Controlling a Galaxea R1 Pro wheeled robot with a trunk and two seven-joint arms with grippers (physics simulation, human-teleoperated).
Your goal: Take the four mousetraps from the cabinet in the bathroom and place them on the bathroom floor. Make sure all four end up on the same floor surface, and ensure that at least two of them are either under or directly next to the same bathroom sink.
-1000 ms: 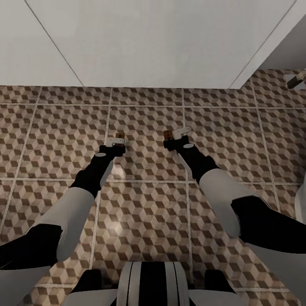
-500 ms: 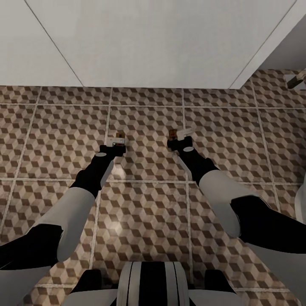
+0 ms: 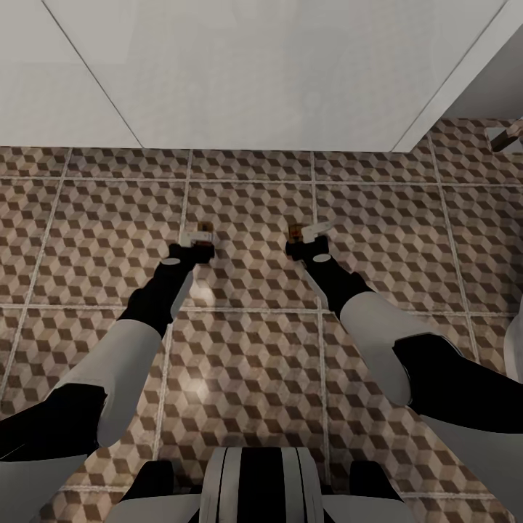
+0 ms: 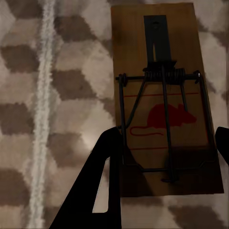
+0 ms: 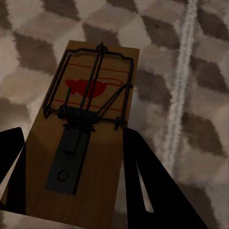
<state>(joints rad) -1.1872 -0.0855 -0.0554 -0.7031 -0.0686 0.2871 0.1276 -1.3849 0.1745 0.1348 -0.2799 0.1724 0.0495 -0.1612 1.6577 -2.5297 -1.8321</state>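
Mousetraps, two flat brown wooden boards with dark wire, hang lower than a second ago over the cube-patterned tile floor, my left gripper clamped on one mousetrap and my right gripper on the other, so release looks near.

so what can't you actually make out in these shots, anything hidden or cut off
- Head view: the left mousetrap and right mousetrap are tiny brown slivers, mostly covered by the left claw and right claw.
- Left wrist view: one finger covers a lower corner of the board; whether the trap touches the bathroom floor is unclear.
- Right wrist view: the board's near end is cut off by the edge.
- Head view: a grey object at the edge, unidentifiable.
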